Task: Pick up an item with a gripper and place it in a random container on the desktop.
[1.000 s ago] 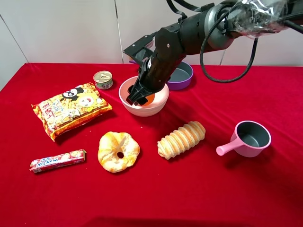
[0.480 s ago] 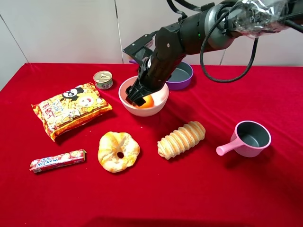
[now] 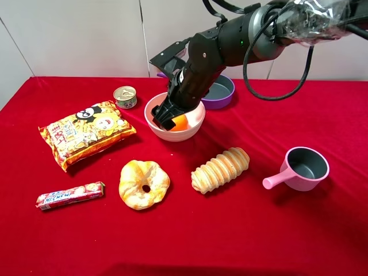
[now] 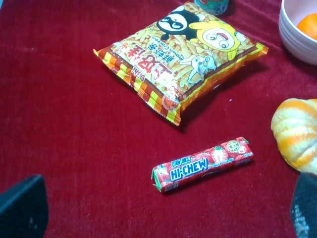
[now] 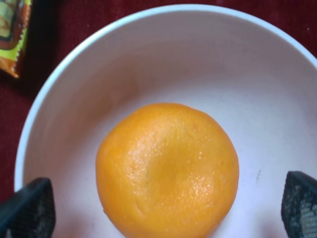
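Resting on the floor of the pale pink bowl [image 3: 185, 134], the mandarin [image 5: 167, 171] lies directly beneath the right gripper [image 3: 165, 121], which reaches down into the bowl in the high view. In the right wrist view the two dark fingertips [image 5: 27, 208] stand wide apart, one on each side of the fruit, and neither touches it; the jaws are spread and hold nothing. The fruit is round, so no long axis can be told. Its shallow dimpled crown faces up toward the wrist camera, and its glossy skin shows small highlights. From the high camera only an orange sliver of it shows, beside the claw and inside the bowl's wall.

The left gripper [image 4: 161, 213] hovers over the red cloth [image 4: 74, 124] with its fingertips wide apart and nothing between them. Ahead of it lie a Hi-Chew stick [image 4: 203, 163] and a snack bag [image 4: 181, 57]. A purple pan [image 3: 221, 92] sits just behind the bowl.
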Motion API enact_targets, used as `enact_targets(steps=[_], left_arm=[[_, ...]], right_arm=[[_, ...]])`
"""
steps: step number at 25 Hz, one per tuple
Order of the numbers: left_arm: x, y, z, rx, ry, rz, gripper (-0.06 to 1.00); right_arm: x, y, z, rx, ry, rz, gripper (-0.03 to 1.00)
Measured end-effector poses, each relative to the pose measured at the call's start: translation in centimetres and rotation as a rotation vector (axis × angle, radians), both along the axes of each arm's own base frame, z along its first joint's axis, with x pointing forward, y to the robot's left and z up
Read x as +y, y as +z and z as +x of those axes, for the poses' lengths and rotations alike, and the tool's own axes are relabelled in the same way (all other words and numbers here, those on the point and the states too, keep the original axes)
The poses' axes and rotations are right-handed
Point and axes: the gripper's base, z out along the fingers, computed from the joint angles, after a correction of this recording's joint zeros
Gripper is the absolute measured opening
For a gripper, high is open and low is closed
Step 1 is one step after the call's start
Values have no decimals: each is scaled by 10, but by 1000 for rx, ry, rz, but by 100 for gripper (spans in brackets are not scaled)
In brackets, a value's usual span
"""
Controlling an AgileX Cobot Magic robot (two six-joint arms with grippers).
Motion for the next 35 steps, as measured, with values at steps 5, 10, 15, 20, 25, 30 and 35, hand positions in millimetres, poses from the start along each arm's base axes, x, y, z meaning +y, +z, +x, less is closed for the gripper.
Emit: enact_targets(steps=[5,10,15,20,25,30,35], left_arm=[[0,0,0,0,0,0,97],[0,0,0,0,0,0,97],[0,0,0,0,0,0,97],[0,0,0,0,0,1,97],[0,0,0,0,0,1,97],[0,0,0,0,0,1,97],[0,0,0,0,0,1,97]], right_arm=[[-1,10,0,-25,9,4,69],[-4,28,-2,-64,23,2,69],[-9,53,-7,-86,24,9,69],[-16,71,-14,-72,20,-11,69],[-26,87,-24,-38,15,-54,69],[-39,101,-36,29,4,-122,69],[-52,113,-48,80,-26,-174,69]])
